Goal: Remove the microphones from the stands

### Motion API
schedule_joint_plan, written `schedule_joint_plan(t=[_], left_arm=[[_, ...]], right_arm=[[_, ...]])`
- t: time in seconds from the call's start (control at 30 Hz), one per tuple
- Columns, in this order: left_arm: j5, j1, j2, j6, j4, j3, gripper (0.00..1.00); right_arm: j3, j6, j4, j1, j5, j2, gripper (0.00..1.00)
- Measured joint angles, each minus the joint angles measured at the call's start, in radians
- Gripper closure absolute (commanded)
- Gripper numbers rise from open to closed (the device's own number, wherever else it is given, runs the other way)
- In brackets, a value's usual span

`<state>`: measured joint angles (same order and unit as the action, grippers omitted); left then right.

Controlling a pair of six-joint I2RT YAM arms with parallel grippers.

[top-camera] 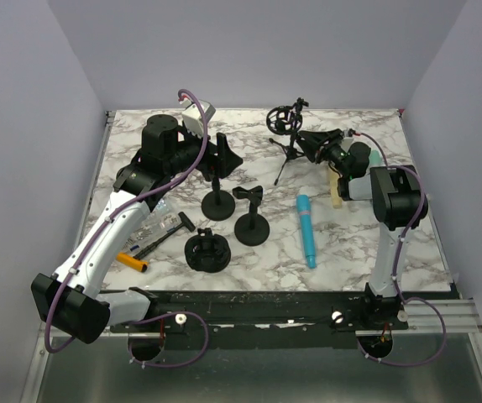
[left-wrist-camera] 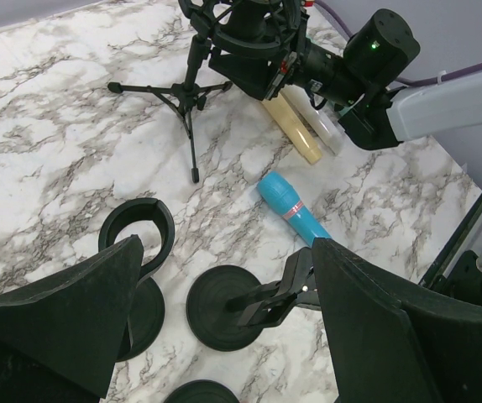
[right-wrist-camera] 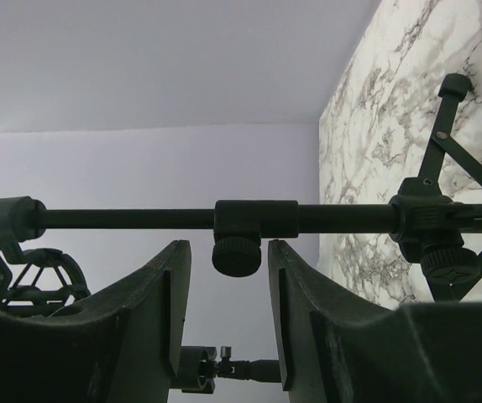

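Observation:
A teal microphone [top-camera: 306, 231] lies flat on the marble table, clear of every stand; it also shows in the left wrist view [left-wrist-camera: 296, 210]. A black tripod stand [top-camera: 287, 138] with a shock mount stands at the back. My right gripper [top-camera: 310, 143] is open beside its pole; in the right wrist view the pole's knob [right-wrist-camera: 239, 254] sits between my gripper's [right-wrist-camera: 228, 245] fingertips, untouched. My left gripper [top-camera: 227, 159] is open and empty above a round-base clip stand [top-camera: 218, 201], whose clip [left-wrist-camera: 279, 295] shows between my wide-apart fingers [left-wrist-camera: 73, 311].
A second clip stand [top-camera: 251, 225] and a round holder [top-camera: 206, 252] stand at the front middle. A cream cylinder [top-camera: 335, 189] lies under the right arm. An orange tool [top-camera: 132, 261] and a black tool [top-camera: 164, 235] lie at the left.

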<state>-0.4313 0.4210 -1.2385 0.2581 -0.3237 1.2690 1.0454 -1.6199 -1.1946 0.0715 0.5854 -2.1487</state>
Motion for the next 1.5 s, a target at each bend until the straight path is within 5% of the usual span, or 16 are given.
schedule_joint_plan(t=[0.17, 0.43, 0.57, 0.7, 0.9, 1.2, 1.5], left_arm=[[0.000, 0.000, 0.000, 0.000, 0.000, 0.000, 0.15], [0.000, 0.000, 0.000, 0.000, 0.000, 0.000, 0.15], [0.000, 0.000, 0.000, 0.000, 0.000, 0.000, 0.15], [0.000, 0.000, 0.000, 0.000, 0.000, 0.000, 0.15], [0.000, 0.000, 0.000, 0.000, 0.000, 0.000, 0.15], [-0.001, 0.000, 0.000, 0.000, 0.000, 0.000, 0.15], [-0.003, 0.000, 0.000, 0.000, 0.000, 0.000, 0.15]], right_arm=[[0.000, -0.003, -0.009, -0.007, 0.004, 0.000, 0.60], [0.000, -0.004, -0.010, -0.007, 0.015, -0.004, 0.55], [0.001, -0.001, -0.009, -0.007, 0.022, -0.004, 0.62], [0.008, 0.012, 0.003, -0.007, 0.033, -0.006, 0.96], [0.048, 0.108, 0.074, -0.007, 0.047, -0.005, 0.99], [0.062, 0.611, 0.377, 0.007, -0.023, 0.138, 1.00], [0.049, 1.207, 0.570, 0.178, -0.373, 0.279, 1.00]])
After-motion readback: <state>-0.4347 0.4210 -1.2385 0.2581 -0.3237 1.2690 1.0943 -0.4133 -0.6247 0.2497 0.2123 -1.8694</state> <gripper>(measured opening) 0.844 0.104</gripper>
